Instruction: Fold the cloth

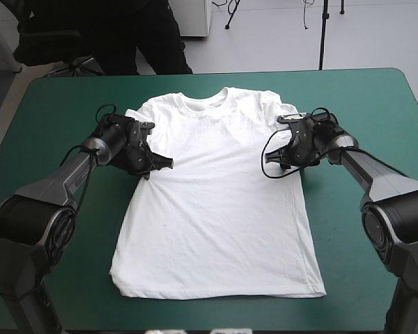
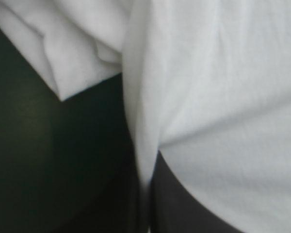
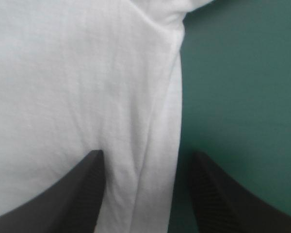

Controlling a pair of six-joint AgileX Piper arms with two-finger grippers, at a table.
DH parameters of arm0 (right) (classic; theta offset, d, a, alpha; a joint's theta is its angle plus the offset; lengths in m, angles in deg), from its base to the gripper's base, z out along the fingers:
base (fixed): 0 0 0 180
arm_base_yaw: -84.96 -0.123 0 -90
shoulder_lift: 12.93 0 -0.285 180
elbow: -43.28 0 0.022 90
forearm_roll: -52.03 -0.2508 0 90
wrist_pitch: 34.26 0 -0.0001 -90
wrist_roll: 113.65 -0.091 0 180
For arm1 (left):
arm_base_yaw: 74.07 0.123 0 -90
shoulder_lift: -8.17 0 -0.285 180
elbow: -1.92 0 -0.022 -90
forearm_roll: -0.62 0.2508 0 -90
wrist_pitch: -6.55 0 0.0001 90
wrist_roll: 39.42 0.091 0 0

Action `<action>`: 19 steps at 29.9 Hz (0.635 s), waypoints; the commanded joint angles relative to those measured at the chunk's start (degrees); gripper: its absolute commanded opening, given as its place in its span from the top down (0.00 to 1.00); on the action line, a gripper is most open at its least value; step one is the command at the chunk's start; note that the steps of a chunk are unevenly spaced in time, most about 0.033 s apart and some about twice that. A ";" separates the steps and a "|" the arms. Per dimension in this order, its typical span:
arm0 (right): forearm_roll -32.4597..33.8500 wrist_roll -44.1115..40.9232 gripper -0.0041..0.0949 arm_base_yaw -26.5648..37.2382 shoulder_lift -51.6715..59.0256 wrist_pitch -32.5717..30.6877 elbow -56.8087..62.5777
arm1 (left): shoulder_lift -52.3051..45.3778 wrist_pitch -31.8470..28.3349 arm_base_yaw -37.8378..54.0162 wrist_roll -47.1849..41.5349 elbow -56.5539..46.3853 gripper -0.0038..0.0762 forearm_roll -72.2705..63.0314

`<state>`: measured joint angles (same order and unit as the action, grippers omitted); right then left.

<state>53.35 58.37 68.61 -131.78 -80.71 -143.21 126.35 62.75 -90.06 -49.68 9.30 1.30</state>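
Note:
The white T-shirt [image 1: 216,209] lies spread flat on the teal-green cover [image 1: 376,111], collar toward the far edge. My left gripper [image 1: 160,164] is low at the shirt's left side, just under the sleeve. In the left wrist view its fingers [image 2: 146,187] are all but shut, pinching a thin ridge of the T-shirt [image 2: 223,97]; the sleeve [image 2: 72,53] lies ahead. My right gripper [image 1: 279,158] is at the shirt's right side below the other sleeve. In the right wrist view it [image 3: 146,156] stands open, the side edge of the T-shirt [image 3: 63,73] running between its fingers.
Bare teal-green cover [image 1: 49,125] surrounds the shirt on all sides, with wide strips to the left and right. The shirt's hem lies close to the table's near edge.

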 commanded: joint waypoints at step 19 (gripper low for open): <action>1.68 0.73 0.98 0.25 12.16 -0.41 -1.20 | -8.41 0.49 0.11 -0.18 7.06 0.96 1.68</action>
<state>53.31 58.58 68.69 -126.44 -81.69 -142.91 124.04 63.65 -90.01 -49.62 12.72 2.21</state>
